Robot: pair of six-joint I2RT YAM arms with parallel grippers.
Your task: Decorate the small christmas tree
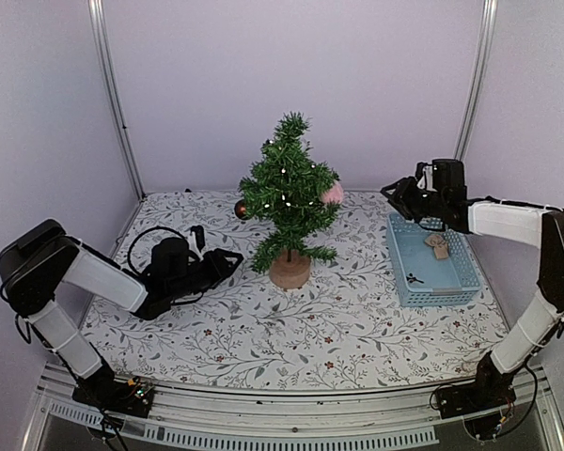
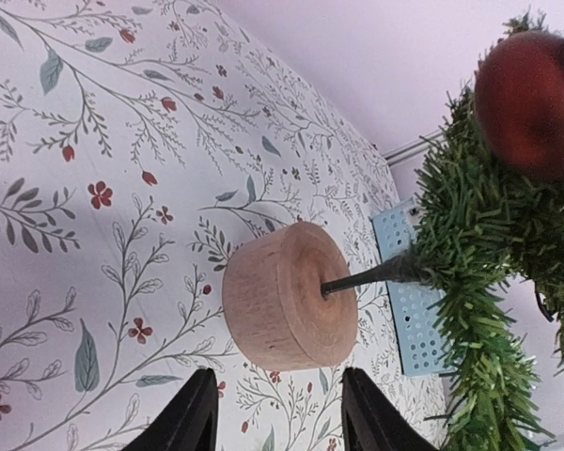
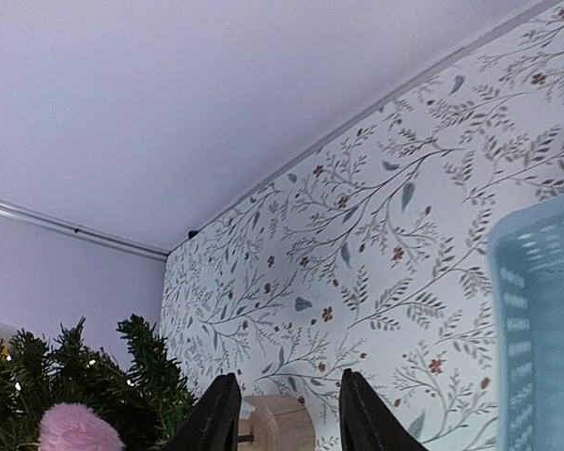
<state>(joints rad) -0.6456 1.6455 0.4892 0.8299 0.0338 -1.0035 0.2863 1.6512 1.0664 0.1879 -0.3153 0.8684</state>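
The small christmas tree (image 1: 289, 193) stands mid-table on its round wooden base (image 1: 289, 270), lit with tiny lights. A dark red ball (image 1: 241, 209) hangs on its left side and a pink fluffy ornament (image 1: 333, 194) on its right. My left gripper (image 1: 233, 262) hovers low over the table left of the base, open and empty; in the left wrist view the base (image 2: 287, 296) sits just ahead of the gripper (image 2: 280, 413), with the red ball (image 2: 529, 103) above. My right gripper (image 1: 391, 191) hovers open and empty over the blue tray's far-left corner, right of the tree.
A light blue perforated tray (image 1: 459, 278) on the right holds a small tan ornament (image 1: 438, 245) and a small dark piece (image 1: 413, 278). A floral cloth (image 1: 263, 338) covers the table. Metal frame posts (image 1: 113, 94) rise at the back corners.
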